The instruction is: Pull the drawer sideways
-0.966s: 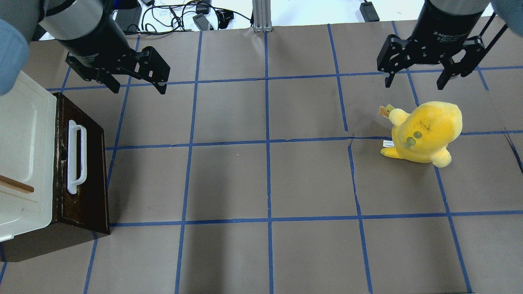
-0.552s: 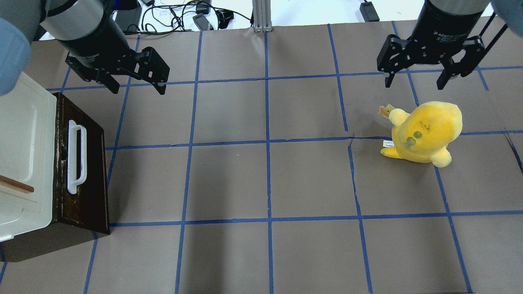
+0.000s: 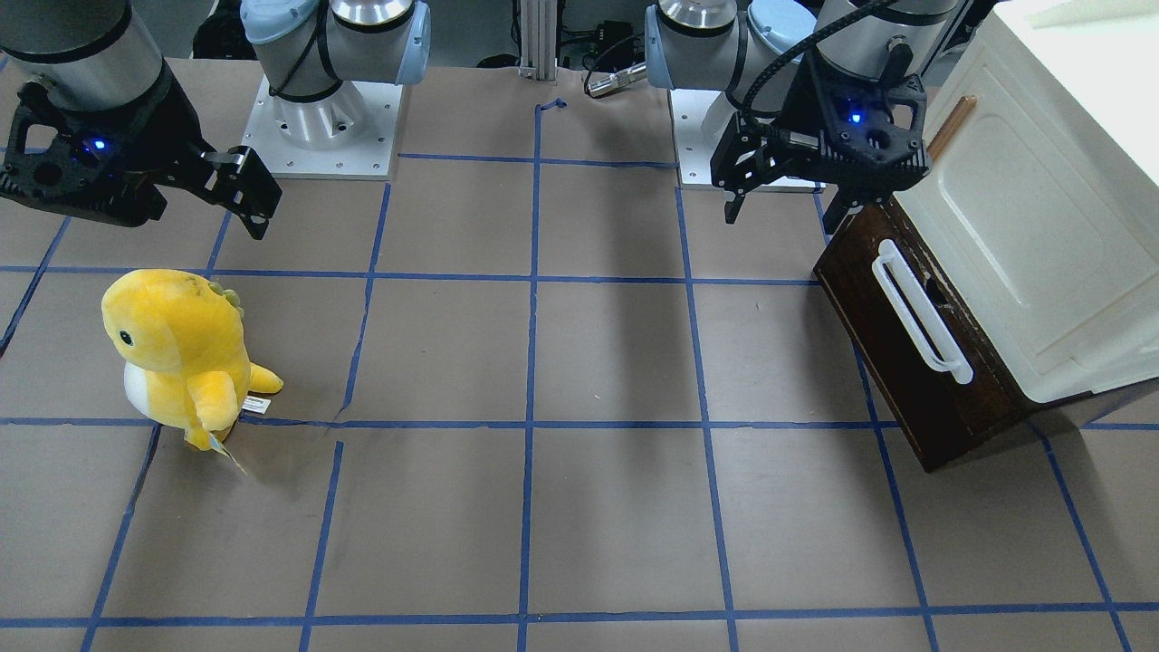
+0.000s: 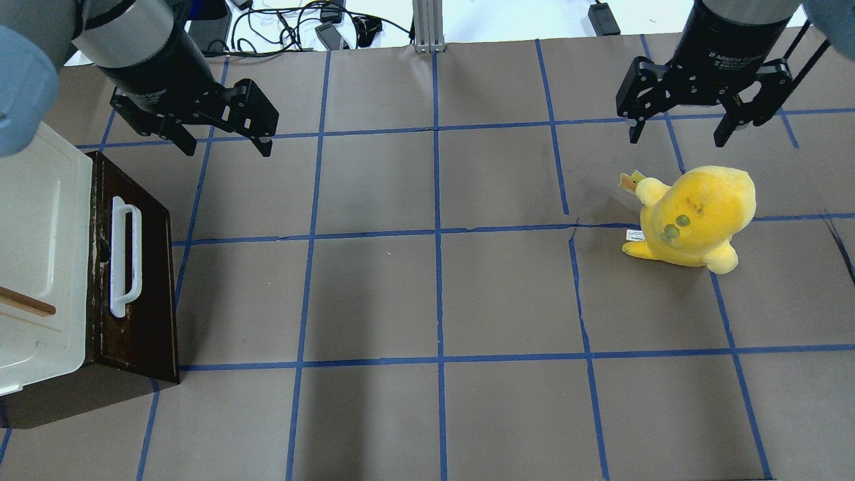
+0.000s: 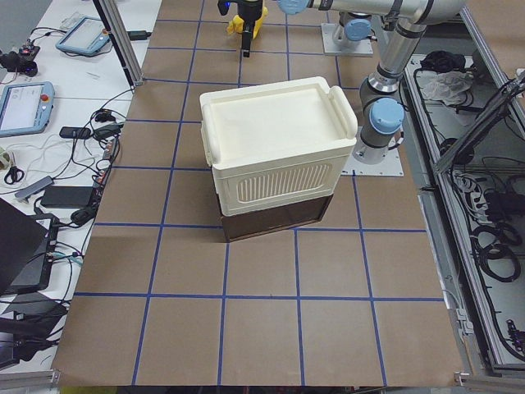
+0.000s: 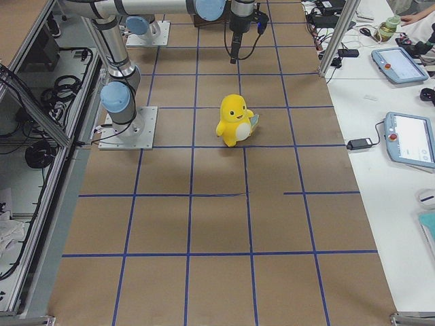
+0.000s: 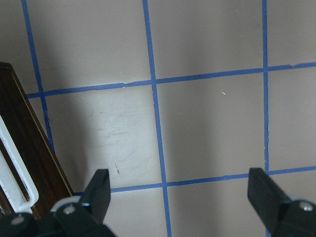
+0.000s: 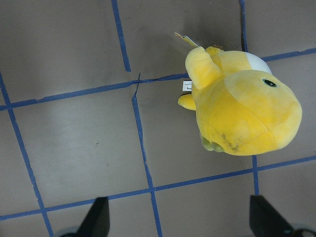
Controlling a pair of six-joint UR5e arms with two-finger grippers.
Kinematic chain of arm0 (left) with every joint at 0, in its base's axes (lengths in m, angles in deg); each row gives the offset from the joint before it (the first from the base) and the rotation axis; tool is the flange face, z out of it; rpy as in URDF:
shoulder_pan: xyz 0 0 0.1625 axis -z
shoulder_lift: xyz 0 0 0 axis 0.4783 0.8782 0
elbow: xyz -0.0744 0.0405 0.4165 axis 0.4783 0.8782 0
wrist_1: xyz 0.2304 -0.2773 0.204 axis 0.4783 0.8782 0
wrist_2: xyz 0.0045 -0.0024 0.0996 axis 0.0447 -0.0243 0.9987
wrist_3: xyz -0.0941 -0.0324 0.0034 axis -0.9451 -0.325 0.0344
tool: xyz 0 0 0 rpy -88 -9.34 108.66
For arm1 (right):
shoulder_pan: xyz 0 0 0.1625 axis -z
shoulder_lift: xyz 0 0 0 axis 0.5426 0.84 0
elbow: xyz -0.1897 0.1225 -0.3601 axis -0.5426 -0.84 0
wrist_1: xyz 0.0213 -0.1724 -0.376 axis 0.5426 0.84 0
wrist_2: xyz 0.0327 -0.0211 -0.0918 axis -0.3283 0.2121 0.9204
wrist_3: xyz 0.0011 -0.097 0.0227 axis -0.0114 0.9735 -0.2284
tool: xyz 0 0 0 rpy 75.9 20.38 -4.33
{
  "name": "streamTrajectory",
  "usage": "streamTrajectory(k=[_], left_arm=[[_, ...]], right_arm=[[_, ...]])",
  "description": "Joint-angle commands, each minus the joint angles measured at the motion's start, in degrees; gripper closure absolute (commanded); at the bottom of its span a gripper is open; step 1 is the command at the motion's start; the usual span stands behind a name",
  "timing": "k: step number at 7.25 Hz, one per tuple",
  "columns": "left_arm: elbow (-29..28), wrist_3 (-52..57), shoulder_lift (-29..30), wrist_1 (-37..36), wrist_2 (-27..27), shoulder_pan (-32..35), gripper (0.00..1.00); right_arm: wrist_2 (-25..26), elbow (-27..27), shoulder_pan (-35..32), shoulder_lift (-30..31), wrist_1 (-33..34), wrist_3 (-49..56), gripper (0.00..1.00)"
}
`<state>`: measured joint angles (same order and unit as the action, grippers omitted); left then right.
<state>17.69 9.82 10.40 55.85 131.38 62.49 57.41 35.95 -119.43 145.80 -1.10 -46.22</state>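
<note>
Your left gripper (image 4: 227,150) is hovering above the table (image 4: 427,300) with its two fingers spread wide and nothing between them. In the overhead view it is hanging just past the upper end of the drawer (image 4: 143,300), off to the side of it and touching no part of it. Its wrist camera is showing only taped brown paper between the fingers, with a corner of the dark drawer front and one end of the white bar handle (image 4: 125,257) sitting at the lower left edge.

The drawer is sitting at the left edge of the overhead view, under the cream-white cabinet (image 4: 40,220). Its dark brown front is facing the middle of the table and the handle is running lengthwise along it. A small tan wooden handle (image 4: 27,302) is showing on the cabinet panel above.

Your right gripper (image 4: 676,140) is also hanging wide open and gripping nothing, well apart from the drawer on the other side of the table. A yellow plush toy (image 4: 695,214) is standing upright on the paper near it, clear of its fingers.
</note>
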Motion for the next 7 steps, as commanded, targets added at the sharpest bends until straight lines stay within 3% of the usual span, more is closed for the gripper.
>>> streamTrajectory(k=[1, 7], left_arm=[[0.40, -6.71, 1.00, -0.02, 4.67, 0.68, 0.00], [6.44, -18.53, 10.13, -0.02, 23.84, 7.45, 0.00]], right_arm=[[0.00, 0.00, 0.00, 0.00, 0.04, 0.00, 0.00], [0.00, 0.00, 0.09, 0.00, 0.04, 0.00, 0.00]])
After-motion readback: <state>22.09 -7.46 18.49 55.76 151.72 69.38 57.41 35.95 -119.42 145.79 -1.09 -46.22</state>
